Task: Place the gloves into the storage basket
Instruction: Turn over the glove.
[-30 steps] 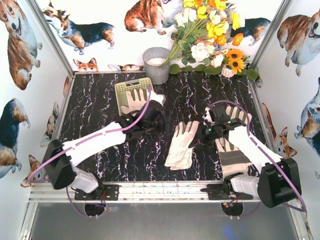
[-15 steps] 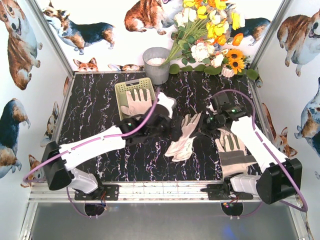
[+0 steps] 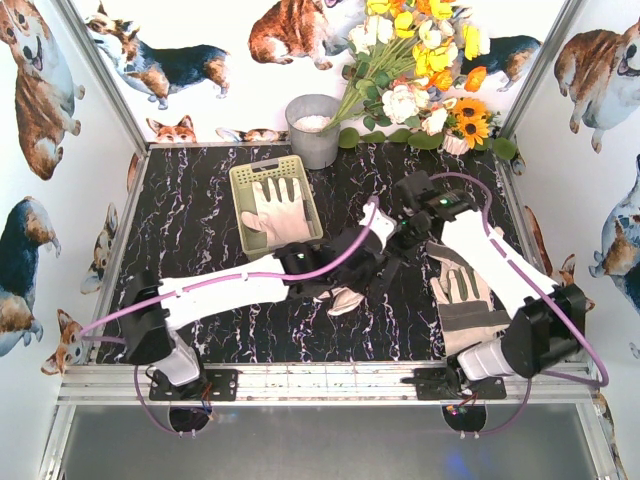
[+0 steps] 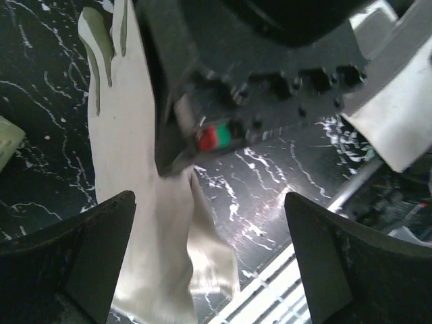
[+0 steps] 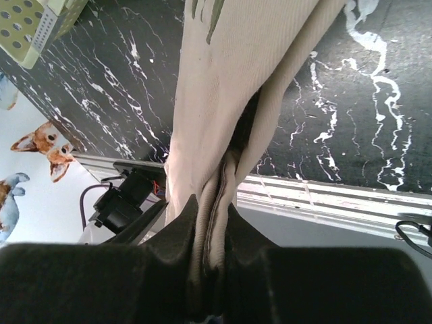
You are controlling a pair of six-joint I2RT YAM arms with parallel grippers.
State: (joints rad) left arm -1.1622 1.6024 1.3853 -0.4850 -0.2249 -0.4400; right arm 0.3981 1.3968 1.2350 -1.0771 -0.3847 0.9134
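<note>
so far: two cream-white fabric work gloves with grey cuffs lie flat on the black marbled table point(image 3: 200, 240), well apart from the pale yellow-green slotted plastic basket point(image 3: 240, 195), to its near right. closer to the basket, the right gripper point(image 5: 212, 209) pinches a hanging third glove point(image 5: 223, 81). the left gripper point(image 4: 209, 229) stands spread near it, gripping nothing. a fourth glove point(image 3: 278, 205) lies inside the basket. judgement: one stowed, three left.

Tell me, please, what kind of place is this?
Probably a robot test booth, not a home. Corgi-print walls enclose a black marbled table; the left arm and right arm are bolted to an aluminium rail at its edge.
</note>
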